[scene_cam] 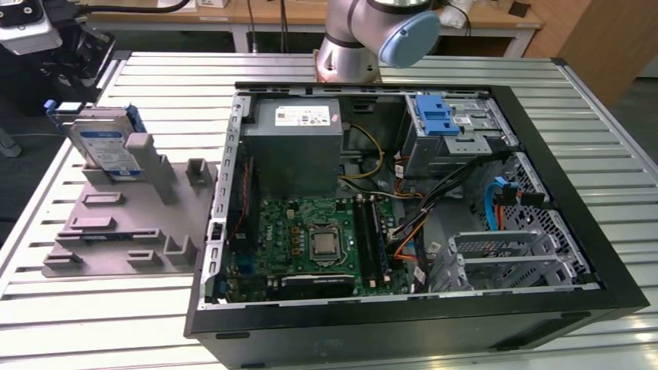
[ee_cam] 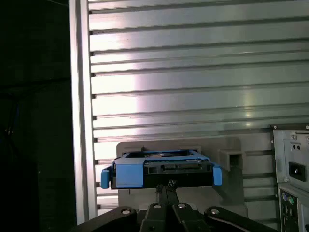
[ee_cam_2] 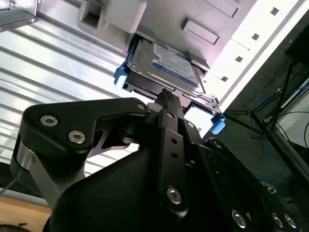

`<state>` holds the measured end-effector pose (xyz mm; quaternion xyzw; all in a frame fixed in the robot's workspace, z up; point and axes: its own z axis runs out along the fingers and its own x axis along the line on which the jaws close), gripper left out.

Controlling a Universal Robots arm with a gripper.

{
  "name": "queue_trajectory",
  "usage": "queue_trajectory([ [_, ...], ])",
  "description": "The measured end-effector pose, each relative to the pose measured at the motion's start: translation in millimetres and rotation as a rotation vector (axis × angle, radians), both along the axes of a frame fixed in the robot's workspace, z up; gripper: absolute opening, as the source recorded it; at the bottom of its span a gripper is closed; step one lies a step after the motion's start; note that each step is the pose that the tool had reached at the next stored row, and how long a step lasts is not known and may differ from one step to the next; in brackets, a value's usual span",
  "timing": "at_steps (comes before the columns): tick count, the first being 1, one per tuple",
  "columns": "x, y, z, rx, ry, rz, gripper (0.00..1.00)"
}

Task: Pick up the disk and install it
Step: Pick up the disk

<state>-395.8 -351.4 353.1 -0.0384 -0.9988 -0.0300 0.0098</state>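
Table: slatted metal table (scene_cam: 92,316) carries everything.
Case: open computer case (scene_cam: 411,331) on the exterior view's right. The disk is not in it.
Holder: grey holder (scene_cam: 113,231) on the exterior view's left, just beside the case.
Disk: disk (scene_cam: 103,146) stands on end at the holder's far end.
Gripper: gripper (ee_cam_2: 165,96) has its fingers drawn together with nothing between them. Its tip is at the disk's end; contact cannot be told.
Relation: the disk lies straight ahead of the fingertips, and its long axis runs away in line with them.

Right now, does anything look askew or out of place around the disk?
Nothing stands out. The disk stands on edge, seated in its grey holder, and the gripper is close to one of its edges.
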Motion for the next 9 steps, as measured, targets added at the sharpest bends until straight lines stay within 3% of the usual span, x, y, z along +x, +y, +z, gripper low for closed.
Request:
queue_trajectory([
  [9, 5.5, 0.0, 0.0, 0.0000, 0.0000, 0.000, 0.11],
])
